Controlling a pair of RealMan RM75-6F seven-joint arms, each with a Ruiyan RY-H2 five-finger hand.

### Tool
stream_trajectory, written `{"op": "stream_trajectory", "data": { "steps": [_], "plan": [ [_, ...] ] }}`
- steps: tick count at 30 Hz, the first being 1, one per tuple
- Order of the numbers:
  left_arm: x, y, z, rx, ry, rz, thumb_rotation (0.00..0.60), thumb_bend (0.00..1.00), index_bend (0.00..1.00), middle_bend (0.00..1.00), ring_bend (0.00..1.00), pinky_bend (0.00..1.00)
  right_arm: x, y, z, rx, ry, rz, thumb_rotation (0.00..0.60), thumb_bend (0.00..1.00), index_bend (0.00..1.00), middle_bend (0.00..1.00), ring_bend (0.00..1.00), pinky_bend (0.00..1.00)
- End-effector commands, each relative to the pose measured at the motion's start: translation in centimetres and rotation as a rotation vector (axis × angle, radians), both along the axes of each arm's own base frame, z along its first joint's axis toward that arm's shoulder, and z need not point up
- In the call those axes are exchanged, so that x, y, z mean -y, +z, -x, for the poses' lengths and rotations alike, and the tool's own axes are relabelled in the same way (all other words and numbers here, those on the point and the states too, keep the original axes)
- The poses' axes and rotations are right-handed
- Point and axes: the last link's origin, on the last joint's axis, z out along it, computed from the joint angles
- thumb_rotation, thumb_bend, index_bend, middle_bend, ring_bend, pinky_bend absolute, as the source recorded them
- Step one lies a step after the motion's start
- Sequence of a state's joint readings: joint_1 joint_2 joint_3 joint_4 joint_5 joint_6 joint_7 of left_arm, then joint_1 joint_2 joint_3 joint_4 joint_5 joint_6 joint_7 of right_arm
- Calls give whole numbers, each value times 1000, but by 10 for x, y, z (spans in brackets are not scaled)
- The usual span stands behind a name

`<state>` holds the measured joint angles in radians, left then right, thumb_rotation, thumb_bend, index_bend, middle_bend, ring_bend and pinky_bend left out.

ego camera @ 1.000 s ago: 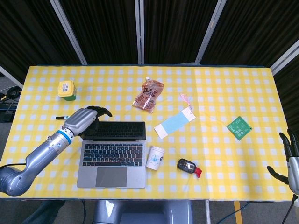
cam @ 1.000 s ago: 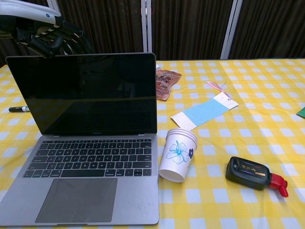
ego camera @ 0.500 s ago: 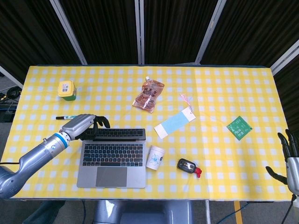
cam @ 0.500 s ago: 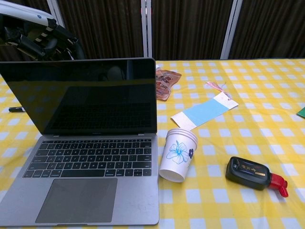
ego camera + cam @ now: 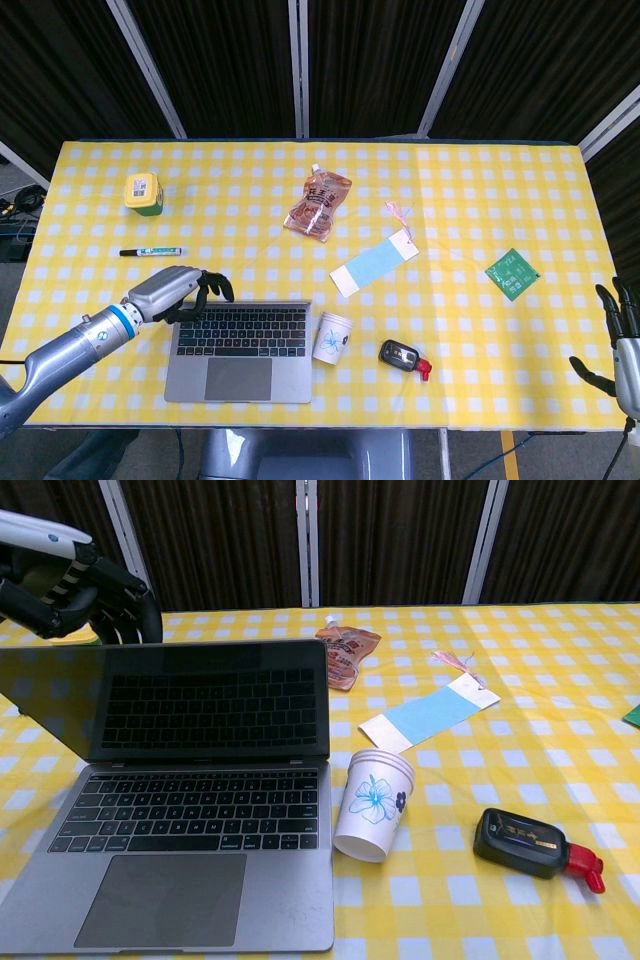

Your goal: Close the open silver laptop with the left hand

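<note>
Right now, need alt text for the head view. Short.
Seen from above, the left hand presses on the back of the lid of a silver laptop, tilted forward over its keyboard, on a yellow checked table. A paper cup lies on its side just right of the laptop; the right hand idles at the table's right edge.

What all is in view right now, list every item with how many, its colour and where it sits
laptop: one, silver with black keys, near left edge of table, lid partly lowered
paper cup: one, white with blue flower, just right of the laptop
small bottle: one, black with red end, right of the cup
snack pouch: one, brown-orange, far centre
paper tag: one, light blue and white with pink string, centre
packet: one, green, right side
jar: one, yellow-green, far left
marker: one, black and white, left, behind the laptop
tablecloth: one, yellow and white check
left hand: at the lid's top left edge
right hand: at right table edge, holding nothing, fingers apart
</note>
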<state>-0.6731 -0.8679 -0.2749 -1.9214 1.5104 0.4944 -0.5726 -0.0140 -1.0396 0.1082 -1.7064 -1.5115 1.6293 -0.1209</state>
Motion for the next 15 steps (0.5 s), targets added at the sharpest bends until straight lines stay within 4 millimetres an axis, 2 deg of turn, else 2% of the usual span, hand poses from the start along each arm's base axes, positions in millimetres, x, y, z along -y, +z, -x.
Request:
{"op": "stream_trajectory", "data": {
  "steps": [1,4,15],
  "plan": [
    [16,-3,9,1,1,41,600,1000,386,335,309,314,-1,1,0,2,1,4,600,0,23,0,0,0],
    [29,-8,19,-18,-17,88,600,1000,385,335,309,314,-2,2,0,3,2,5,600,0,24,0,0,0],
    [49,-27,32,-59,-75,184,600,1000,383,335,309,314,-3,2,-2,4,7,6,600,0,29,0,0,0]
  ]
}}
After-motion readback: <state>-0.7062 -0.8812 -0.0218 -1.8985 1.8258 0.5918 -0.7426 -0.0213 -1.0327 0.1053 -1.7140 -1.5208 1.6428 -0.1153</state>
